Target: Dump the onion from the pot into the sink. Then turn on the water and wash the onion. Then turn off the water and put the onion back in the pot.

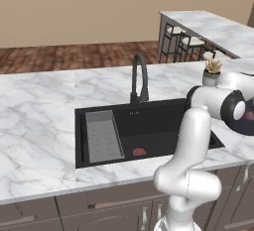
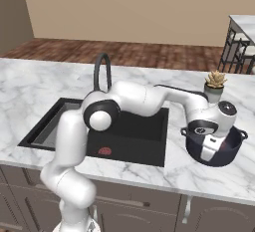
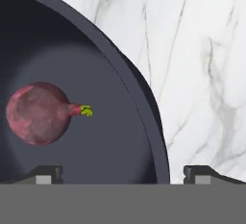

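Gripper fingers wide apart, straddling pot rim at frame bottom; onion inside pot, left-centre, untouched.

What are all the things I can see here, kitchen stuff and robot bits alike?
onion: one, reddish-purple with a small green tip, lying inside the pot.
pot: one, dark navy-grey, on the counter to the right of the sink.
sink: one, black, sunk into the counter.
ribbed tray: one, grey, in the sink's left part.
drain: one, red, on the sink floor.
faucet: one, black gooseneck, behind the sink; no stream visible.
potted plant: one, spiky, pale planter, behind the pot.
counter: white marble.
stools: dark-framed, by the far counter.
gripper: one, open, straddling the pot's rim.
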